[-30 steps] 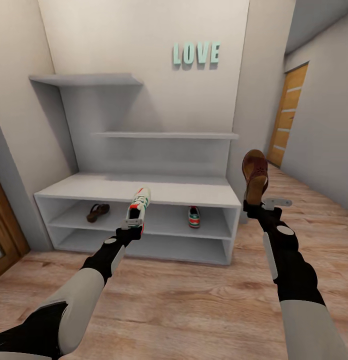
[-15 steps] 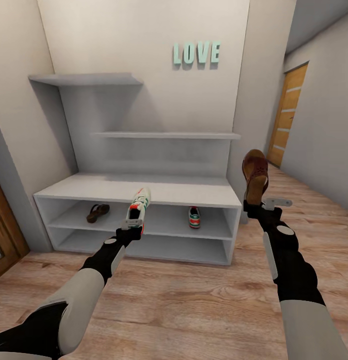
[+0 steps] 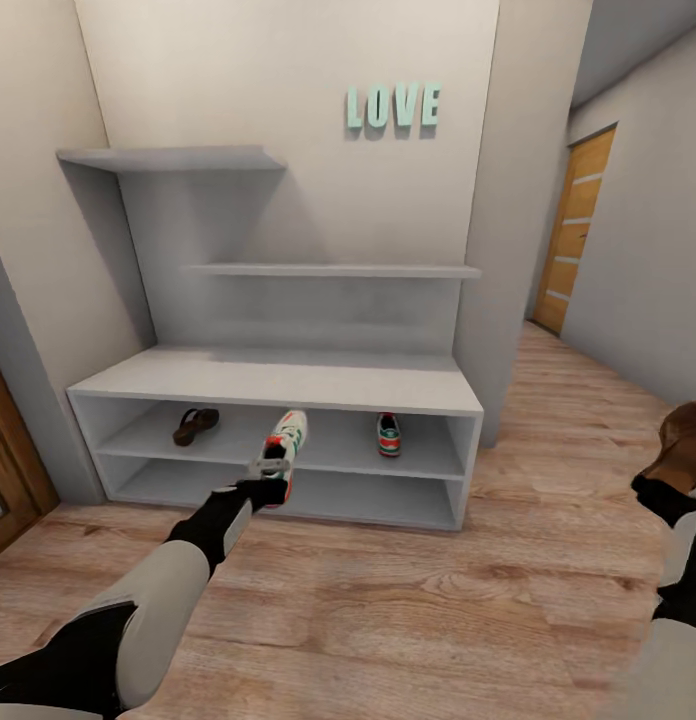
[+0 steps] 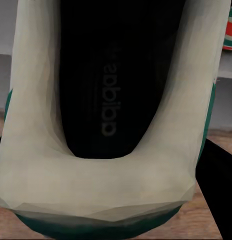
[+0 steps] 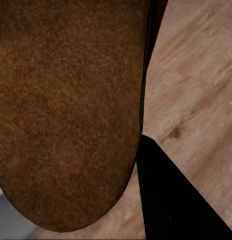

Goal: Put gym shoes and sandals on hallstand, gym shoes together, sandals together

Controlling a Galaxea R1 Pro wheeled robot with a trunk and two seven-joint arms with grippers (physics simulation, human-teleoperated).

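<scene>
The corridor has a light wood-plank floor (image 3: 408, 600) running off past a pale wall toward a wooden door (image 3: 578, 235) at the far right. Against the wall stands the grey-white hallstand (image 3: 278, 378), a wide low tabletop over two open shelf slots, with stepped wall shelves above it. Mint-green letters on the wall (image 3: 393, 106) spell "LOVE".

In the upper slot a sandal (image 3: 195, 425) lies toward the left end and a gym shoe (image 3: 388, 434) lies toward the right, heel facing out, well apart from each other.

The left gripper (image 3: 269, 468) is pinching a second gym shoe (image 3: 284, 440) by its heel, holding it tilted toe-up just in front of the upper slot, between the two shoes already shelved. In the left wrist view the shoe's white heel collar (image 4: 96, 185) and dark insole are right up against the lens; the insole carries lettering that looks like "adidas" (image 4: 109, 92), seen turned on its side, and the shelved shoe's striped heel (image 4: 229, 35) peeks in at the corner.

At the far right edge the right gripper (image 3: 660, 488) is pinching the second sandal (image 3: 685, 440), low over the floor and well away from the hallstand. In the right wrist view its tan suede-like footbed (image 5: 71, 110) sits above the planks (image 5: 196, 90).
</scene>
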